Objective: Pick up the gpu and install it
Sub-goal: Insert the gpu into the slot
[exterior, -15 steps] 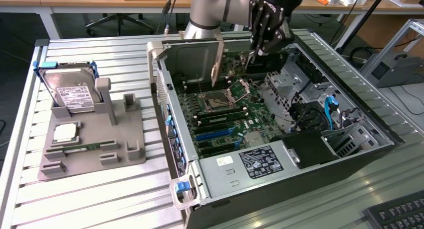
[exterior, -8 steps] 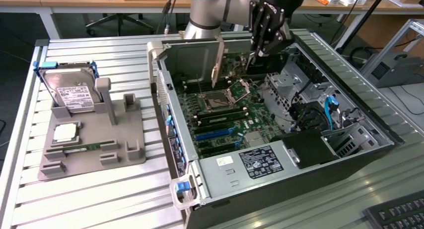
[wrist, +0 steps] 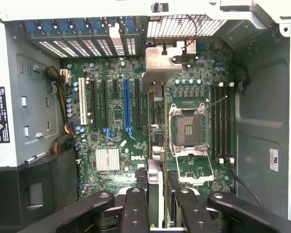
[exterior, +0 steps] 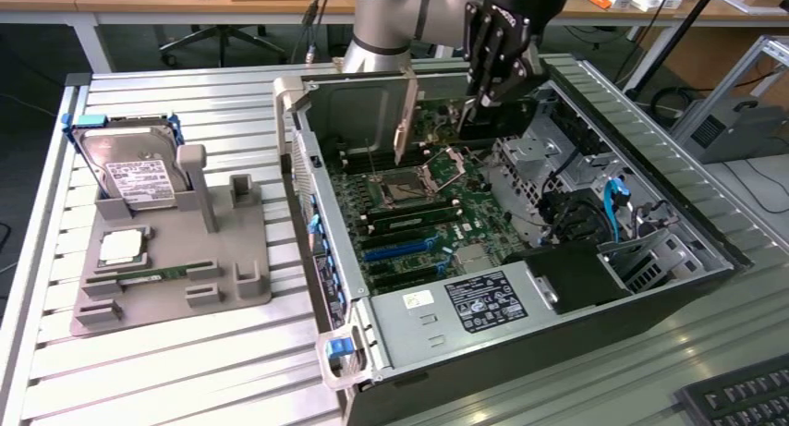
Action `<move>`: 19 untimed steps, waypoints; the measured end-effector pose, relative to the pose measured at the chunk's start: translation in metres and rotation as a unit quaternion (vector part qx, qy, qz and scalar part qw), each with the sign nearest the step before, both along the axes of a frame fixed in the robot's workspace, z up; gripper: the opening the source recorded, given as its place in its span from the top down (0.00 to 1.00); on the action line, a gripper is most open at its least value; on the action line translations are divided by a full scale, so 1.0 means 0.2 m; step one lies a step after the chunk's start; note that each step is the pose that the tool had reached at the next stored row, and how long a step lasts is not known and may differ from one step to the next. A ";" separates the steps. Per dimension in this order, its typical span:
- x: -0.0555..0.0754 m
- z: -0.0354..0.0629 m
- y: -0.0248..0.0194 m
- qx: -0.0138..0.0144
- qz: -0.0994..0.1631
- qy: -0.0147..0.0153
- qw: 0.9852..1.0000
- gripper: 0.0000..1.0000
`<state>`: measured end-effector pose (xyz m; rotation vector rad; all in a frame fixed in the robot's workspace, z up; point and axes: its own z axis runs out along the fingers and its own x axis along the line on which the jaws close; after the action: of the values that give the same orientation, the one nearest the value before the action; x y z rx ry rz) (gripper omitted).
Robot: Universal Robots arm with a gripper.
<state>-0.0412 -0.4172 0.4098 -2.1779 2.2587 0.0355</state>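
My hand (wrist: 160, 196) is clamped on the thin black, silver-bracketed gpu (wrist: 155, 170), held edge-down above the green motherboard (wrist: 111, 111), and I fear any tilt or slot offset could jam its connector.

The exterior view looks down at a slant from above and to one side, set far enough back to take in the grey slatted metal table (exterior: 185, 103) and the whole open black computer case (exterior: 579, 352). The wrist view faces straight down into that case from close above, past the black gripper (wrist: 155, 191). Both views share the green motherboard (exterior: 407, 213).
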 end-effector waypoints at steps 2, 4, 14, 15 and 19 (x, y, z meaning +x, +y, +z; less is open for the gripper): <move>0.00 -0.001 -0.002 0.000 0.000 0.000 1.000 0.73; 0.00 -0.001 -0.005 0.000 0.000 0.000 1.000 0.73; 0.00 -0.004 -0.017 0.000 0.000 0.000 1.000 0.73; 0.00 -0.004 -0.019 0.000 0.000 0.000 1.000 0.73; 0.00 -0.005 -0.025 0.000 0.000 0.000 1.000 0.73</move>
<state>-0.0412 -0.4221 0.4087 -2.1778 2.2587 0.0354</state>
